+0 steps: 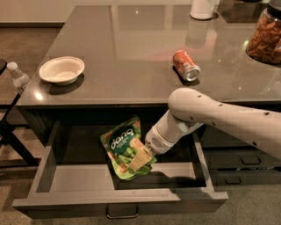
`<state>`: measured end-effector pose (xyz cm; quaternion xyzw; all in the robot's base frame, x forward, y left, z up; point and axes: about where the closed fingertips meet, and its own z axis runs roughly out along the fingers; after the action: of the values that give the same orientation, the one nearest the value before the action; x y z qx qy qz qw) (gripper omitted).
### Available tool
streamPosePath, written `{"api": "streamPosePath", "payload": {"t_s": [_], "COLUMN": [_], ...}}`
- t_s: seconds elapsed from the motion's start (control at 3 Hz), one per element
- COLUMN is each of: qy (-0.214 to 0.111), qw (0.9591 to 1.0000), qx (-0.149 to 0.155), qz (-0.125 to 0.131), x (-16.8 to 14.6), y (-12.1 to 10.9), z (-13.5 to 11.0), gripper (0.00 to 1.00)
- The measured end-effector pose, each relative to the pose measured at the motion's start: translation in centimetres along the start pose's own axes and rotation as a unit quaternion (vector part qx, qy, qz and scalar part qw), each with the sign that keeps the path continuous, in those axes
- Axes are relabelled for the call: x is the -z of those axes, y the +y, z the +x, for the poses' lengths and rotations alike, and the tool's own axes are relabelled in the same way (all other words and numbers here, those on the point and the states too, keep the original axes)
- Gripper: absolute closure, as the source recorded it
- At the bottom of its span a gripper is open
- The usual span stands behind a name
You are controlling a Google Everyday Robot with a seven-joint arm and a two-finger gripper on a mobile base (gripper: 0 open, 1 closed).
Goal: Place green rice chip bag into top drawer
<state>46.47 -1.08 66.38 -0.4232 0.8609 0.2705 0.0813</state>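
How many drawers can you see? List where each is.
3. The open top drawer holds the chip bag, with the gripper on it. Two shut drawers are stacked at lower right: an upper drawer, a lower drawer. The arm may hide more.

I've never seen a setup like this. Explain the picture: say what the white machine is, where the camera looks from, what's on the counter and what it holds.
The white limb is a robot's single arm, reaching in from the picture's right. Its gripper is down in the open top drawer, right at the green rice chip bag; whether it is clamping the bag cannot be told. One camera looks down on the counter from above its front; its mounting is unknown. On the counter are a white bowl, an orange soda can on its side, a jar of brown snacks and a white container at the far edge.
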Motion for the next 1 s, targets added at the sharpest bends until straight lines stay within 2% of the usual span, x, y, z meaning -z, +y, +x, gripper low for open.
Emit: {"api": "streamPosePath", "payload": {"t_s": [1.0], "qy": [-0.002], "qw": [0.9994], "qx": [0.005], "qz": [-0.035], "x": [-4.2], "y": [-0.5], "z": [0.2], "gripper": [1.00]}}
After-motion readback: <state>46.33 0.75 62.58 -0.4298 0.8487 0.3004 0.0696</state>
